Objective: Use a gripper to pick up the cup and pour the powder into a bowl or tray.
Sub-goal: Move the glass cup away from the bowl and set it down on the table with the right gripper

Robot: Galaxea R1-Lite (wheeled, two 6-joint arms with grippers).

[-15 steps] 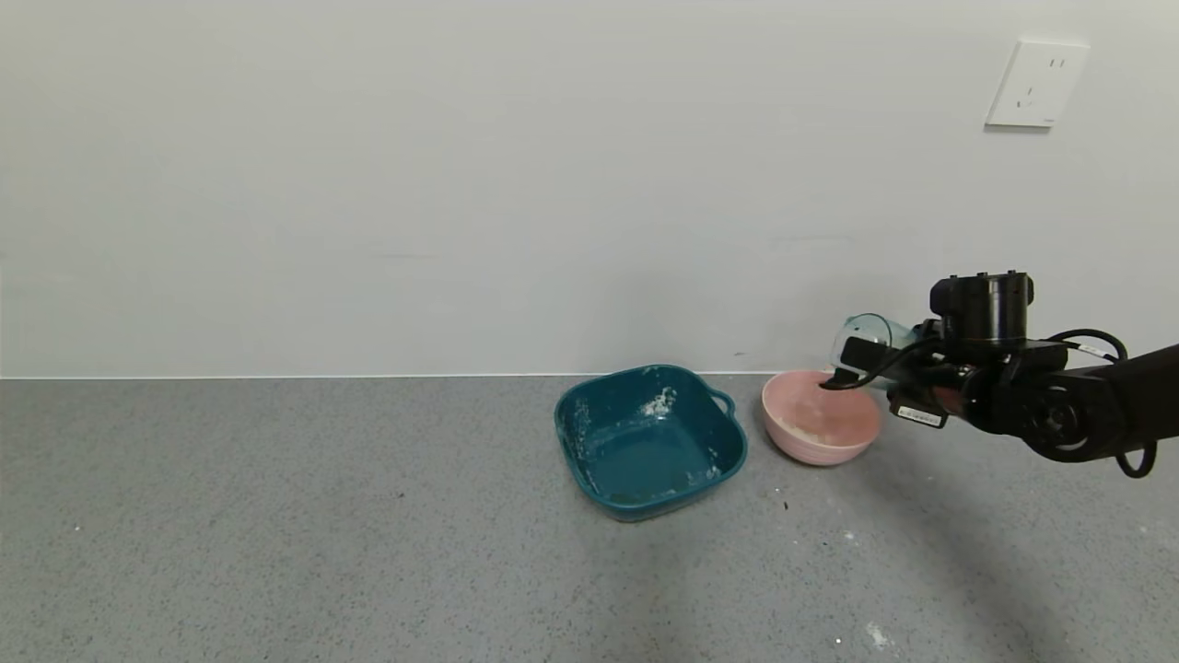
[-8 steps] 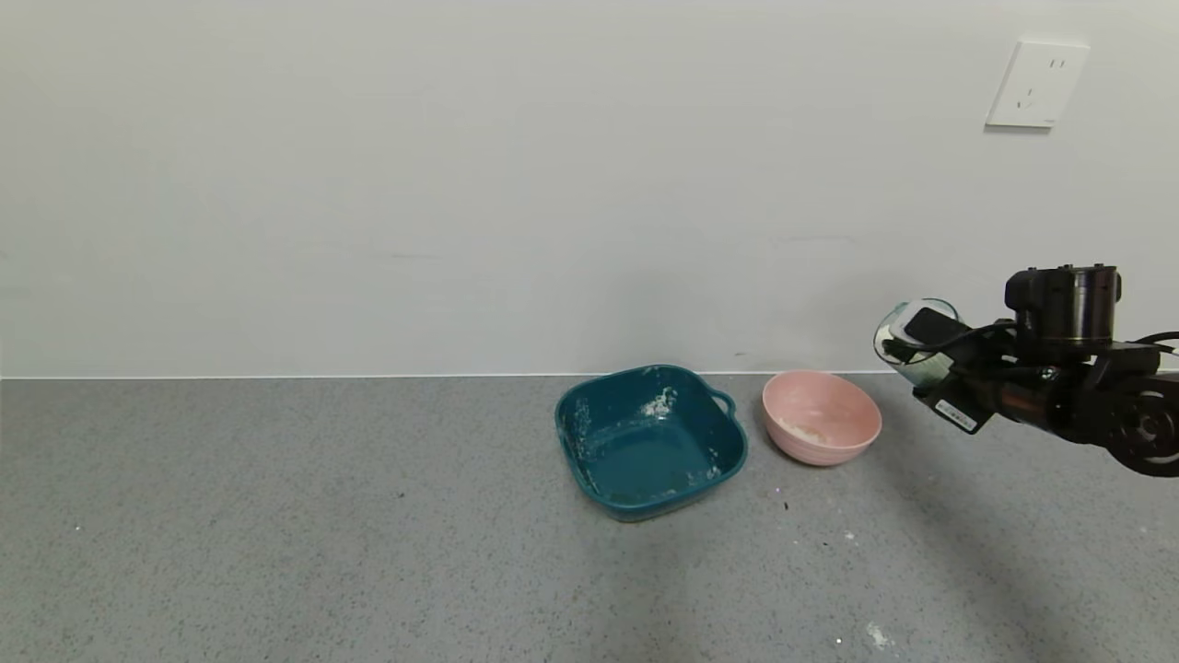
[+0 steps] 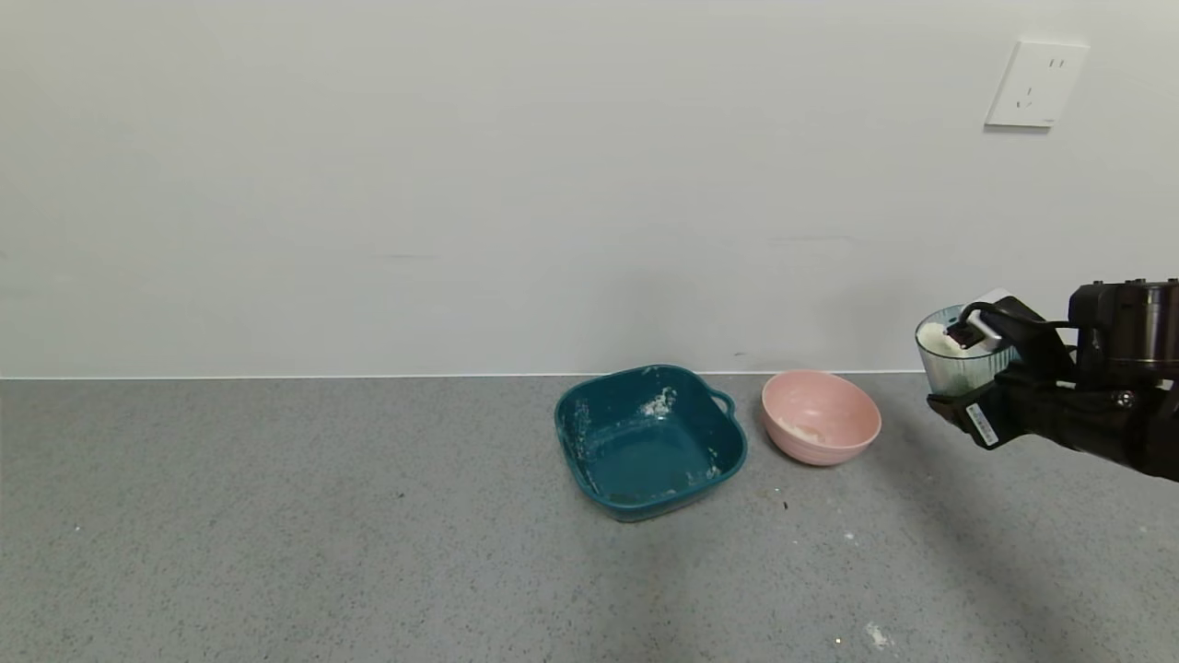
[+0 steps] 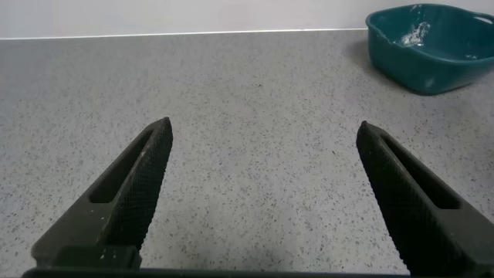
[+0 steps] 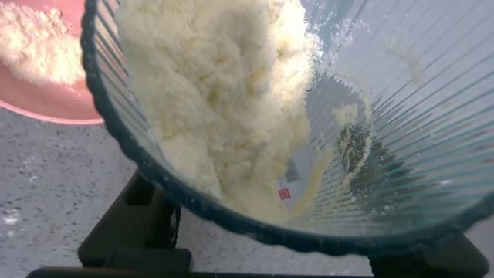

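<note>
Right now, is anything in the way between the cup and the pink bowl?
No, nothing visible. The right gripper holds the cup up in the air, off to the right of the bowl. Only bare counter lies between them. The teal dish sits on the bowl's far side.

Right gripper (image 3: 967,368) clamped, left gripper (image 4: 262,201) spread.

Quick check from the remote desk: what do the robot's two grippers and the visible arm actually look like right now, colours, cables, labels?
The right gripper is matte black, with a cylindrical black motor housing on top, a looping black cable and a white printed label on its underside. The left gripper shows only two long, tapered black fingers with finely textured inner faces and slotted sides.
</note>
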